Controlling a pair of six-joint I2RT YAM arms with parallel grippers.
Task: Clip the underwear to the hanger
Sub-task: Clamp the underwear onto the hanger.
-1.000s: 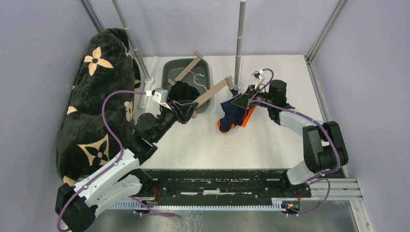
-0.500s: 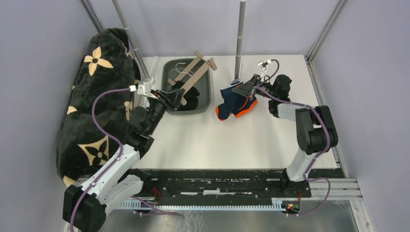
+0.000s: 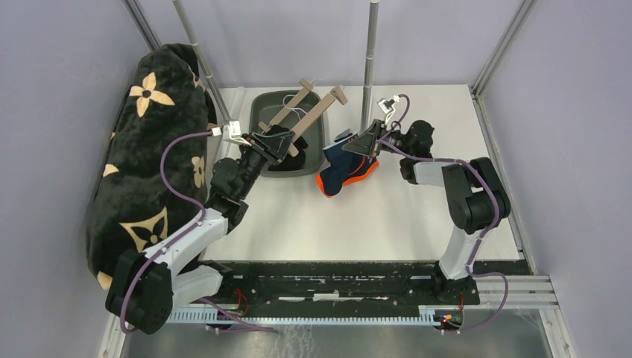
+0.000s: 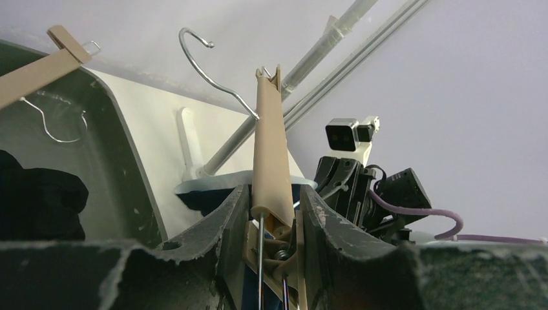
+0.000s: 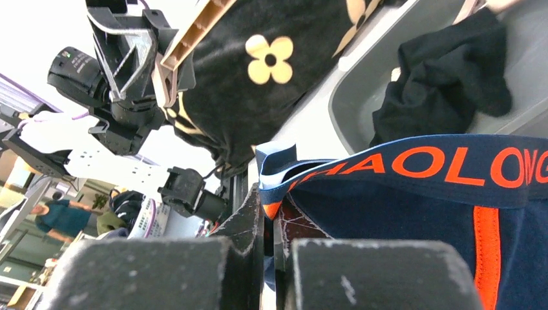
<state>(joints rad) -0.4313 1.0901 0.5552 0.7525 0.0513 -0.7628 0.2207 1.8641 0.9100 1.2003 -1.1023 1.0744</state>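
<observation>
My left gripper grasps the wooden hanger — it slants above the grey bin. My right gripper is clenched on the navy underwear — at its waistband.

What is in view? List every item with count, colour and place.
underwear: one, navy with orange trim, right of the bin
held hanger: one, tan, over the bin
spare hanger: one, tan, resting in the bin
bin: one, grey, back of table
black garment: one, black, in the bin
plush throw: one, black with beige flowers, left side
poles: two, grey, rear
table: one, white, under everything
left gripper: one, black, closed on held hanger
right gripper: one, black, closed on underwear
</observation>
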